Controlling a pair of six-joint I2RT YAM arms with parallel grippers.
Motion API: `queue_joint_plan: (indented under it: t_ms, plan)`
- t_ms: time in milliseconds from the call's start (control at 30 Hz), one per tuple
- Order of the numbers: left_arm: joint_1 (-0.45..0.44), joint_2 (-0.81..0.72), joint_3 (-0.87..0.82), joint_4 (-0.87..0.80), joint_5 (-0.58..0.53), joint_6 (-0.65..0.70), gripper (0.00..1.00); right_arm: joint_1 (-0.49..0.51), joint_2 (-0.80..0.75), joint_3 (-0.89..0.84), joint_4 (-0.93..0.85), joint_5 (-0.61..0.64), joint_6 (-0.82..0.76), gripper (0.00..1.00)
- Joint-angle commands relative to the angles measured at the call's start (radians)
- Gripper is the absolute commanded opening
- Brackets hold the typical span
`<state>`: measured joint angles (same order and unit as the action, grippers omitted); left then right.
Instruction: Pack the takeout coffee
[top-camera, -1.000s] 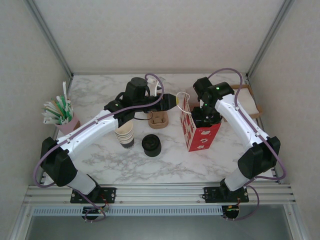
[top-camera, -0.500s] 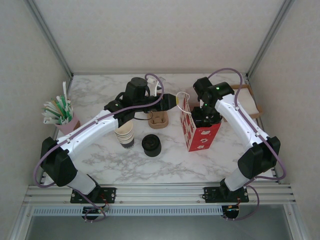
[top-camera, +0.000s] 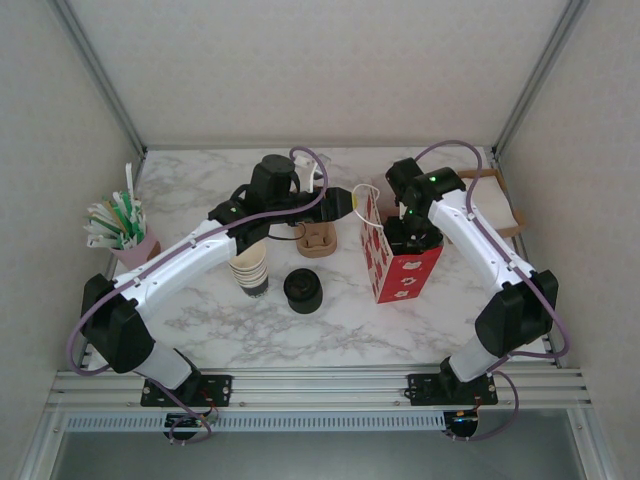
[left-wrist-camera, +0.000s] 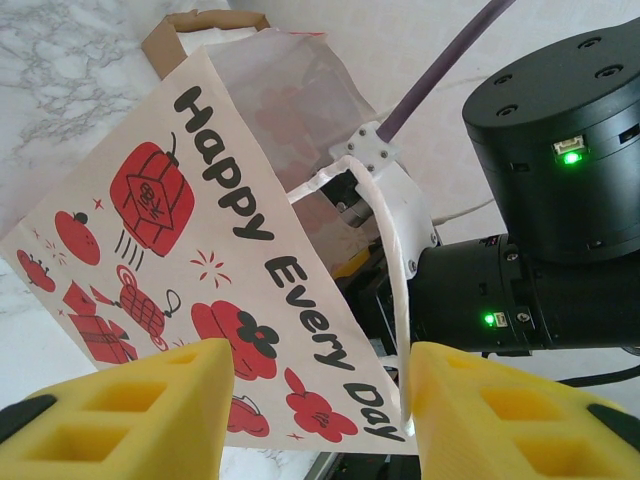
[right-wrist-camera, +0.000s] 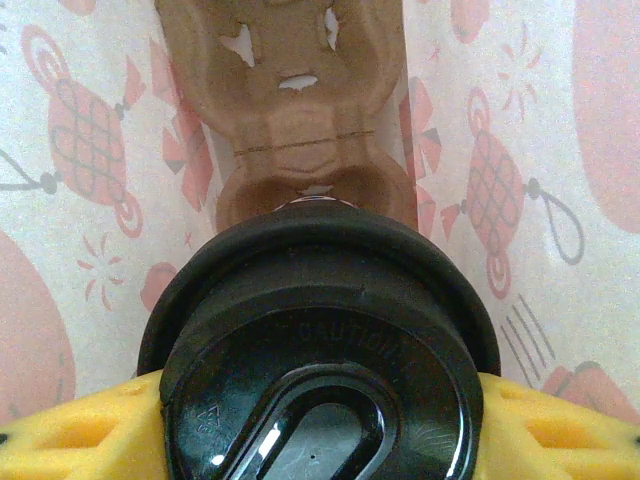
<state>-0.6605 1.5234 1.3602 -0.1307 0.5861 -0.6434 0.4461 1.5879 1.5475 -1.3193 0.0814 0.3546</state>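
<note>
Up close, right hand clasps the takeout coffee inside the bag; left hand half-open.

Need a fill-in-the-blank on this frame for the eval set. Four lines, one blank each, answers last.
1. The right gripper holds the small paper coffee cup with the round black plastic lid inside the red-and-white paper ____.
2. That bag reads "Happy Every ____".
3. The left gripper has ____ fingers.
4. Seen from above, the stack of bare black lids stands ____ of the bag.
Missing: bag; Day; yellow; left.
</note>
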Motion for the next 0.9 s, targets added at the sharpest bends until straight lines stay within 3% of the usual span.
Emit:
queue_joint_plan:
  t_ms: [0,867]
  plan:
    - [-0.007,0.0,0.019,0.017,-0.008,0.007,0.49,-0.007,0.004,0.002,-0.003,-0.001,0.003,0.61]
    - [-0.007,0.002,0.017,0.019,-0.008,0.005,0.49,-0.008,0.001,-0.002,0.005,-0.003,0.002,0.61]
